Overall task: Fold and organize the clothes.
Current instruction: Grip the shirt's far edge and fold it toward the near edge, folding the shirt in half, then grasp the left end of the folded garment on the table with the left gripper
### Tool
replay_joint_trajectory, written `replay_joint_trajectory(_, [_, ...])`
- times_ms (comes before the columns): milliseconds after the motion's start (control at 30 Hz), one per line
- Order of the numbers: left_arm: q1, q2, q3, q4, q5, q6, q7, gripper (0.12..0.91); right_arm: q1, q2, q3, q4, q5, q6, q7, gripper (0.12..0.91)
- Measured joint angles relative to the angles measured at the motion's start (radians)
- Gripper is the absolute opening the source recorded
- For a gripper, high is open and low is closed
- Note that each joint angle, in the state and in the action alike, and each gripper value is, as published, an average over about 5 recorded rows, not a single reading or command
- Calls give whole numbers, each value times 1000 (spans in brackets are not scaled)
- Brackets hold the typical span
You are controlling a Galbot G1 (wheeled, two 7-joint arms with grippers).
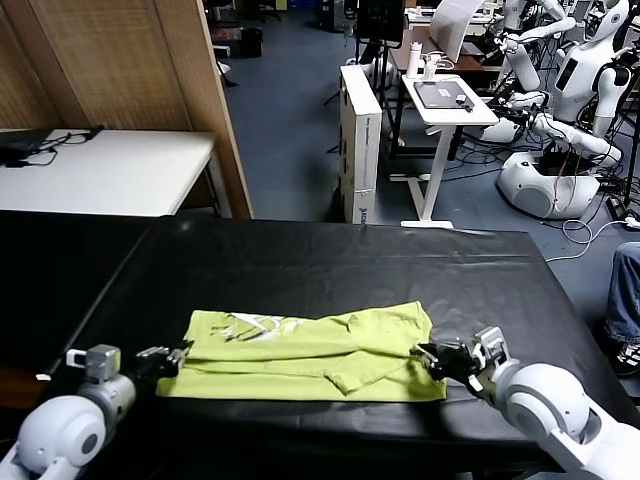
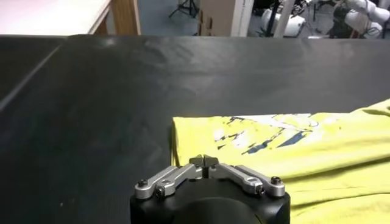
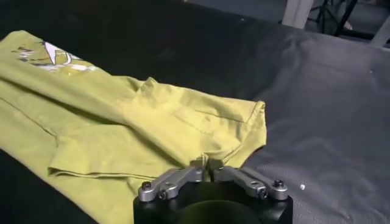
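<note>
Folding is the step in hand: I have the lime cotton T-shirt [image 1: 310, 352], halved lengthwise, near the black table's [image 1: 330, 262] front edge, left gripper [image 1: 168, 361] and right gripper [image 1: 437, 358] at its ends, grip undeterminable, so next I regrasp.

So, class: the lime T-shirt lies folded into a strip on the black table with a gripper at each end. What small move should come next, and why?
Probably both grippers regrasp at the shirt's ends. The T-shirt already lies flat as a strip on the black table, the left gripper and right gripper sit at its ends, and neither visibly lifts cloth.
</note>
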Motion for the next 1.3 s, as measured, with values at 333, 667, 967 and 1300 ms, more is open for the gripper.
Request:
replay_joint_trajectory(333, [25,-15,-55,-27,-4,8,-13,886,88,92,12,-75,-17,57,22,906])
replay_joint_trajectory(667, [-114,-85,6,53,32,-19,-31,907,209,206,-21,-232,-30,66,49,907])
replay_joint_trajectory(967, [-240,-149,75,170,50,-30,-29,907,212,260,-19,-314,-42,62,53,907])
replay_joint_trajectory(1300, [-298,-164,112,238,49,-31,-27,907,231,294,-36,-363,-63,61,48,907])
